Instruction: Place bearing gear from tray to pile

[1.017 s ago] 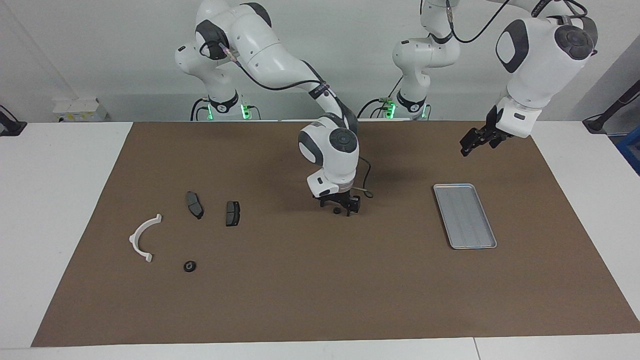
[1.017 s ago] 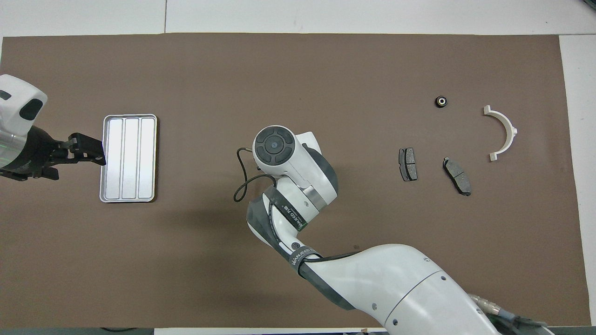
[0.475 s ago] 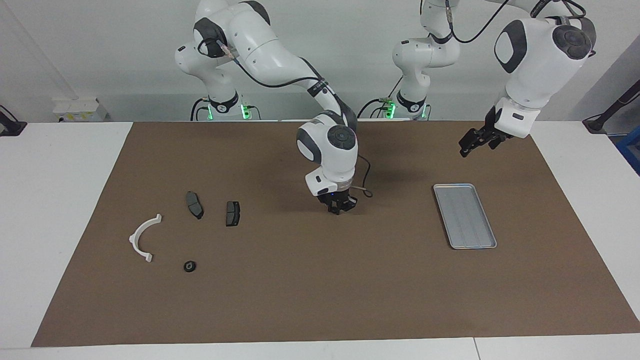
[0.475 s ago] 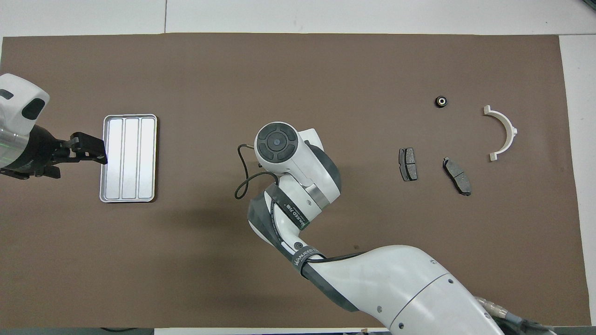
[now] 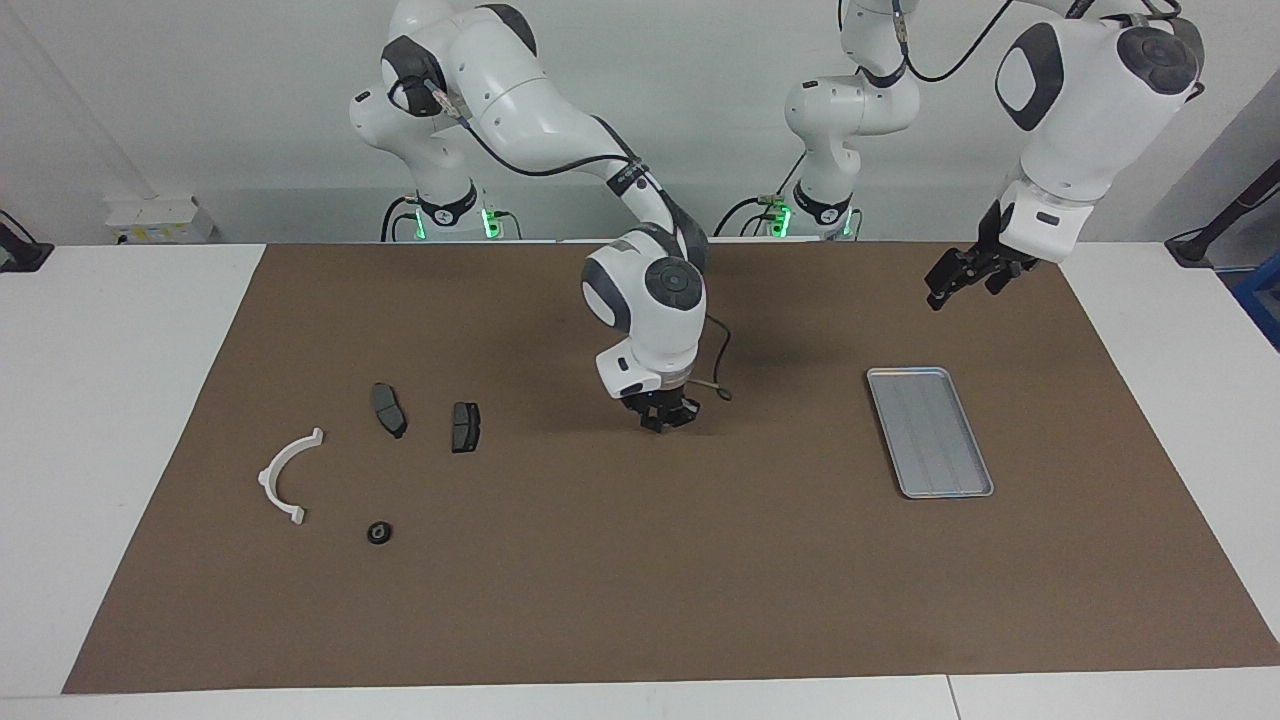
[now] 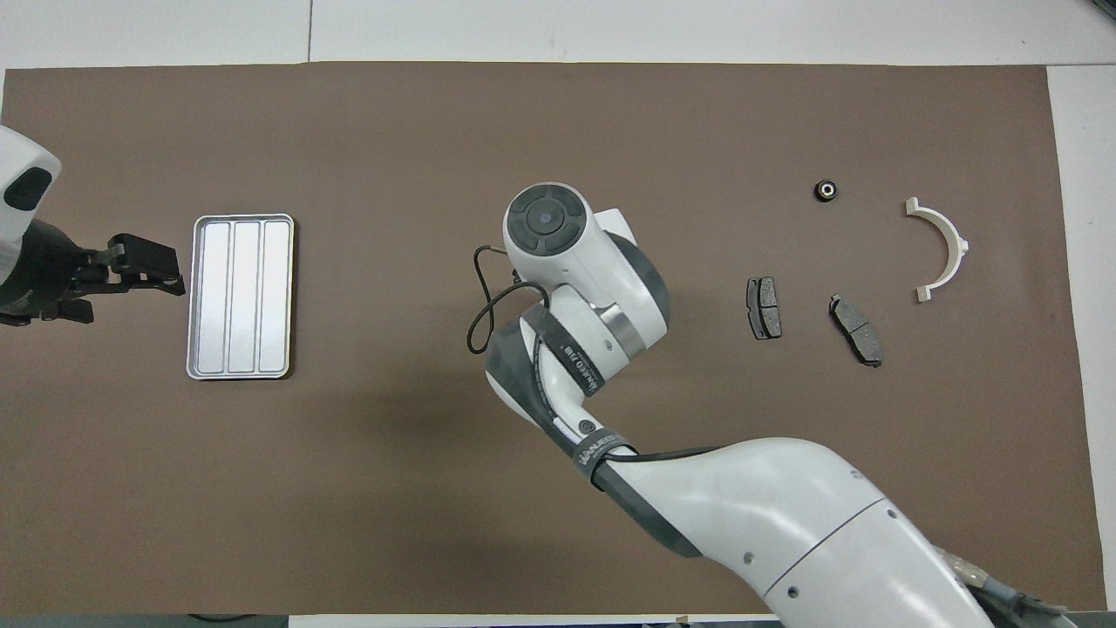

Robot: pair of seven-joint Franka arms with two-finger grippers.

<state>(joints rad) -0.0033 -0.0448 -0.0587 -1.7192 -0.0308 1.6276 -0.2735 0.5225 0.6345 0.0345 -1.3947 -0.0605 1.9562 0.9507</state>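
Facing view: your right gripper (image 5: 665, 420), a second ago spread low around the small dark bearing gear (image 5: 664, 425) on the mat, now has its fingers pressed together on it and has risen and shifted away from the tray (image 5: 905, 372), toward the pile (image 5: 465, 427). You can judge the pickup done, since the tray is bare and no gear lies under the gripper, leaving the carry well away from the tray and the release. Your left gripper (image 5: 937, 290) waits just beside the tray on the robots' side, and it is spread.
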